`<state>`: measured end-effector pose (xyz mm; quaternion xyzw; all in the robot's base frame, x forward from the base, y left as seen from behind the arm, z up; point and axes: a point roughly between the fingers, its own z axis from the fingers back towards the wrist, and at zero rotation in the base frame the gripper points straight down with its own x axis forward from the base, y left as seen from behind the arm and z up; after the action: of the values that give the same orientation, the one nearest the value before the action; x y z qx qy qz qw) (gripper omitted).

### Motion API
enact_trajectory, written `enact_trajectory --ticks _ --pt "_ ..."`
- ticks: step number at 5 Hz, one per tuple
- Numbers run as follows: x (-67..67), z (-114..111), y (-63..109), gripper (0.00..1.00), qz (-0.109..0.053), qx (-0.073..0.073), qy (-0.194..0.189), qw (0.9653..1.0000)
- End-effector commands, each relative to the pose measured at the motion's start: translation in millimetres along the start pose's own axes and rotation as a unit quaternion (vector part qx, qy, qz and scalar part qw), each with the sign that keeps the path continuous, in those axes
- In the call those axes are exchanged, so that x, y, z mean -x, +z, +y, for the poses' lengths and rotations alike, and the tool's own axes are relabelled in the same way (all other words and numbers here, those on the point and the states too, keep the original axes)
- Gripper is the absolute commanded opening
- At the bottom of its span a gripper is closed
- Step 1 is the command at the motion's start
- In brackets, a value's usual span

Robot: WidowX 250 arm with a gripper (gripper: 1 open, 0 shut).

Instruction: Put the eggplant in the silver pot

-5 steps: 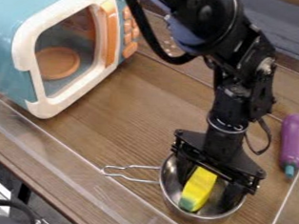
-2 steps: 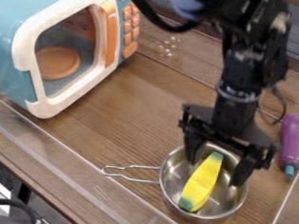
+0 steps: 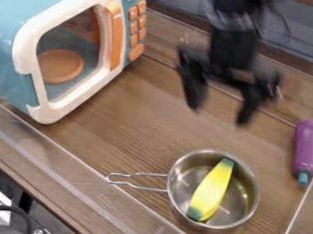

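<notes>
The purple eggplant (image 3: 305, 147) lies on the wooden table at the right edge, stem end toward the front. Near the front stands the silver pot (image 3: 214, 189), with its wire handle (image 3: 136, 180) pointing left and a yellow elongated toy (image 3: 211, 188) lying inside it. My gripper (image 3: 225, 98) hangs open and blurred above the table, behind the pot and left of the eggplant, with nothing between its fingers.
A teal-and-white toy microwave (image 3: 64, 44) with an orange panel stands at the back left. A clear plastic rim (image 3: 63, 153) runs along the table's front and right edges.
My gripper has risen from around the yellow toy in the pot and moved back, up and away. The yellow toy stays in the pot. The eggplant has not moved.
</notes>
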<state>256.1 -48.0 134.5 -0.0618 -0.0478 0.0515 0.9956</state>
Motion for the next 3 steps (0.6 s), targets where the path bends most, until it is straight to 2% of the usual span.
enact_trajectory --ticks 1,2,3 --pt "-25.4 8.0 2.3 1.00 -0.055 0.002 0.024 0.9982" --pt "-35.5 7.9 -16.4 1.00 -0.074 -0.005 0.044 0.9962" --pt "-44.3 9.8 -22.3 1.00 -0.093 -0.010 0.032 0.9951"
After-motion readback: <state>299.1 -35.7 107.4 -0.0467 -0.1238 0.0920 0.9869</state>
